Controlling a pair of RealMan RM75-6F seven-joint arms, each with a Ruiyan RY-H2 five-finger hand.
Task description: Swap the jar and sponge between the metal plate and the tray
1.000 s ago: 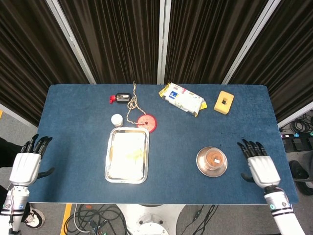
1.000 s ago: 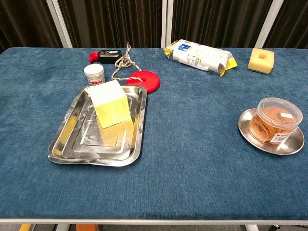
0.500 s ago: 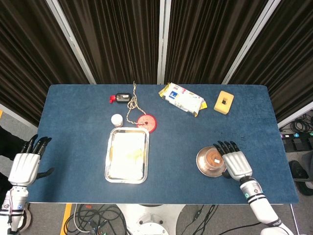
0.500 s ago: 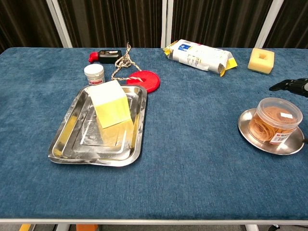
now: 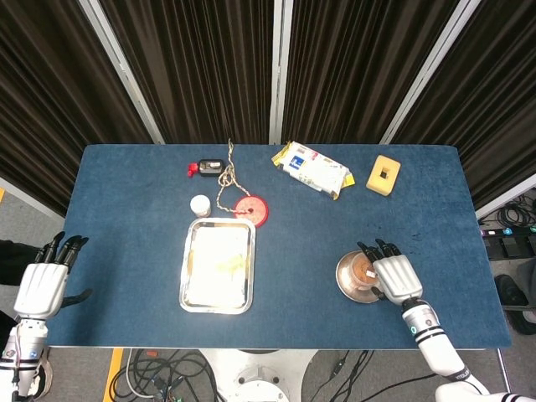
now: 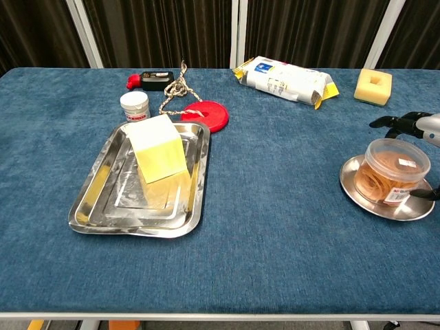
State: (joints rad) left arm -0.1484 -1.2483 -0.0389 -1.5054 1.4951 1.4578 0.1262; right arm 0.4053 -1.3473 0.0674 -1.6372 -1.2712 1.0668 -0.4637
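My left hand [image 5: 43,286] hangs off the tabletop's [image 5: 126,218] left edge, fingers apart, grasping nothing; same spot as a second ago.

One tray [image 6: 103,199] sits left of centre. One yellow sponge [image 6: 159,157] rests in it, propped at a tilt. Nothing moved there.

Behind the tray: one small white pot [image 6: 134,104], one red disc [image 6: 204,115] tied to one rope [image 6: 175,89], one black-and-red gadget [image 6: 150,80]. Further right, one snack packet [image 6: 287,80] and one yellow block with a hole [image 6: 373,86].

The change: my right hand [image 5: 390,275], which lay well off to the right a second ago, has come in over the metal plate [image 6: 357,196]. One jar [image 6: 390,172] of rubber bands stands on that plate. From the chest camera, fingertips [image 6: 393,124] reach behind the jar and one shows at its near right, so the hand cups around it. I cannot tell whether the fingers press the jar yet.

Meaning: the swap starts with the jar. Neither thing has changed places.
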